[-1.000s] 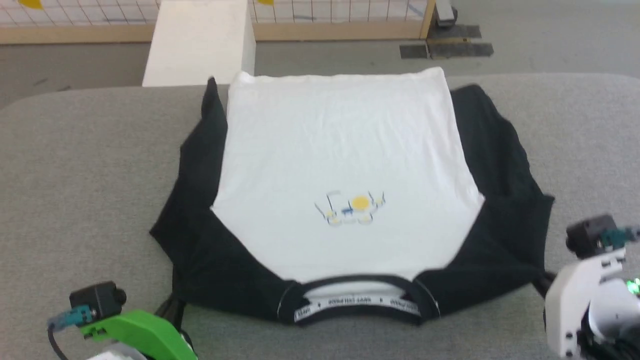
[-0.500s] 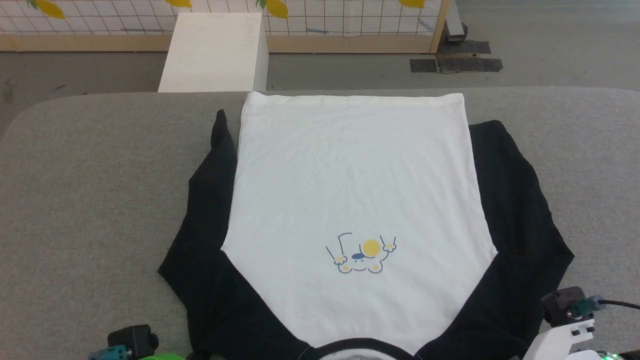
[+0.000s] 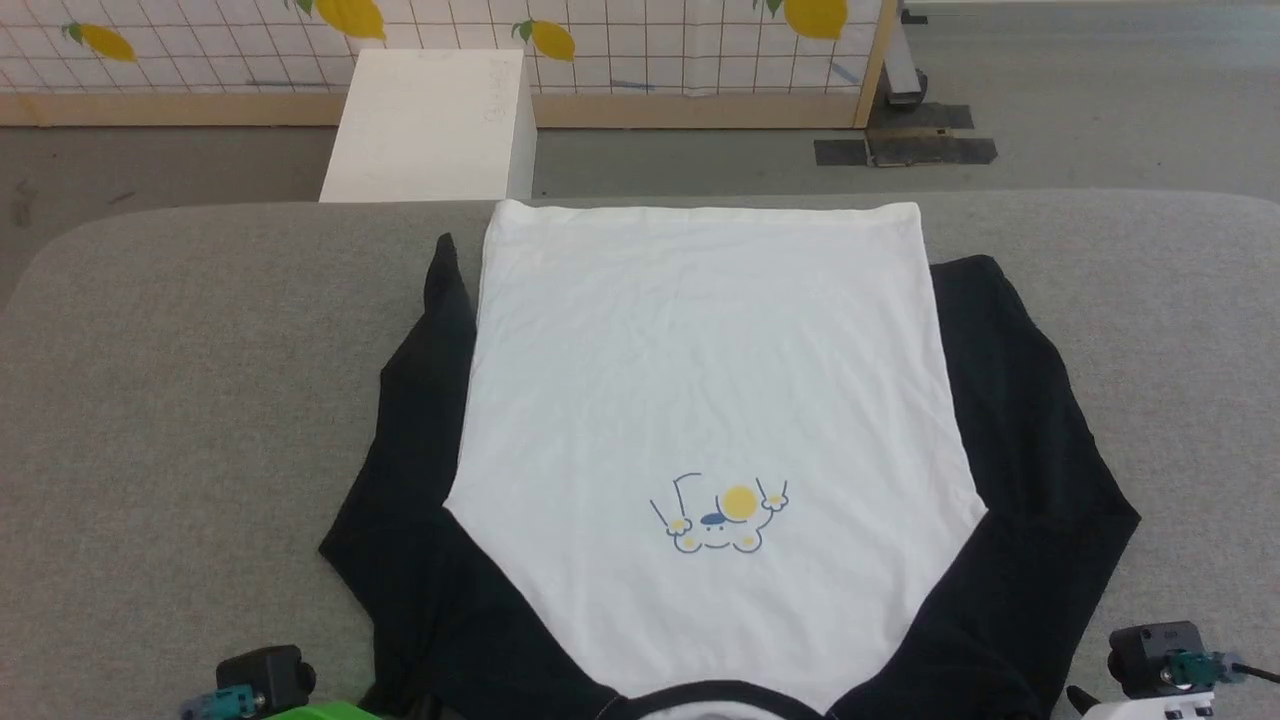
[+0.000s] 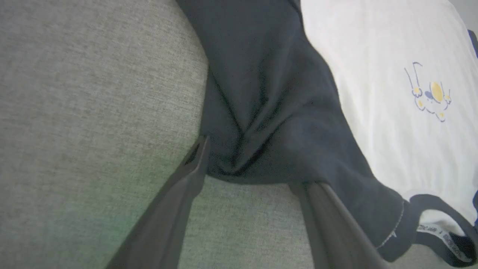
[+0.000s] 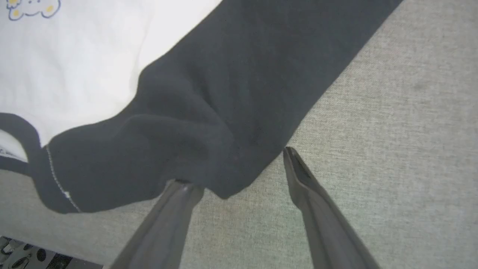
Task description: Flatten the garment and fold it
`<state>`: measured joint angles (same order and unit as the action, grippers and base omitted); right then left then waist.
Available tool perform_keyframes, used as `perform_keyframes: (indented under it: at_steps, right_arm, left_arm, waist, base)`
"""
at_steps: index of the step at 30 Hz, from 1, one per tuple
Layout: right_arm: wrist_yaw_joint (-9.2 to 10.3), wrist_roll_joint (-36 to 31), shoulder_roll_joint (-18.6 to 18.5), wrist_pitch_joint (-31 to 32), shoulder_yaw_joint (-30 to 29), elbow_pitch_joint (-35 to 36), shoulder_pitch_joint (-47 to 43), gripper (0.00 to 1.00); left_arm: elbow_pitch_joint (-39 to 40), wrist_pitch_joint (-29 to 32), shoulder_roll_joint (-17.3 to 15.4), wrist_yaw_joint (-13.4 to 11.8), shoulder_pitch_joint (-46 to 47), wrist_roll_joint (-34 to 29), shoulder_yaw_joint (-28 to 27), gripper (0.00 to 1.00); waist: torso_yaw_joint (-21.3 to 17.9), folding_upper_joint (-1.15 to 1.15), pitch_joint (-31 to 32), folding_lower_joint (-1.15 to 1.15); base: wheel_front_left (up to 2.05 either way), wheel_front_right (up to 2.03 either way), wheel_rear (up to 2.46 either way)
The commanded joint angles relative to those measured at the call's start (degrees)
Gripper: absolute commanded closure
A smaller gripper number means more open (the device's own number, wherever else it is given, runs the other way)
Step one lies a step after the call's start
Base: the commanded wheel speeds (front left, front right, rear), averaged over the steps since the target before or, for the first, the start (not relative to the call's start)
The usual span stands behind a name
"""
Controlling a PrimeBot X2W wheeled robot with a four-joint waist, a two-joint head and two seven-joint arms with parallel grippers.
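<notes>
The garment lies spread flat on the grey table, chest print up, black collar nearest me and white hem at the far edge. Both black sleeves lie folded in beside the body. My left gripper is open, its fingers straddling the bunched edge of the left black shoulder without pinching it. My right gripper is open too, astride the corner of the right black sleeve. The lettered neck tape shows inside the collar.
A white box stands on the floor beyond the table's far edge. Behind it runs a wood-framed grid panel with lemon pictures. Bare grey table surface stretches left and right of the shirt. The wrist camera blocks sit at the bottom corners.
The head camera has tilted, so the whole picture has slid down and both wrists sit lower in it. The sleeves now lie looser and flatter at the shoulders.
</notes>
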<state>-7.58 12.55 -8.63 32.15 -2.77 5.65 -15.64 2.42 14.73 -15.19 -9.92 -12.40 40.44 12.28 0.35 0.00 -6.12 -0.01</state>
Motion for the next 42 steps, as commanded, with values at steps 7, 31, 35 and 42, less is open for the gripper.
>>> perform_keyframes:
  at_steps: [7,31,35,42]
  right_arm:
    - [0.09,-0.7,2.47,1.49,-4.29,5.51,-4.72,0.0]
    - [0.09,-1.8,5.74,-29.68,0.53,3.16,12.04,0.0]
    - [0.09,-0.87,5.74,-32.54,2.39,0.97,15.43,0.0]
    - [0.09,0.82,5.75,-34.99,5.1,-2.9,19.08,0.0]
  left_arm:
    - [4.2,4.01,-2.85,-3.63,-4.46,1.73,-3.1,0.0]
    - [-5.68,-7.51,-18.54,8.11,29.94,-10.0,-5.91,0.0]
    - [-11.98,-1.72,-21.03,12.05,39.72,-10.09,-3.3,0.0]
    - [-18.93,9.07,-21.39,14.08,48.7,-6.02,-1.66,0.0]
  waist:
    - [-1.13,0.0,1.41,0.01]
    - [-12.68,0.0,-11.16,0.01]
    - [-14.71,0.0,-14.69,0.01]
    - [-16.88,0.0,-18.17,0.01]
  base:
    - [0.0,0.0,0.0]
    - [0.0,0.0,0.0]
    - [0.0,0.0,0.0]
    - [0.0,0.0,0.0]
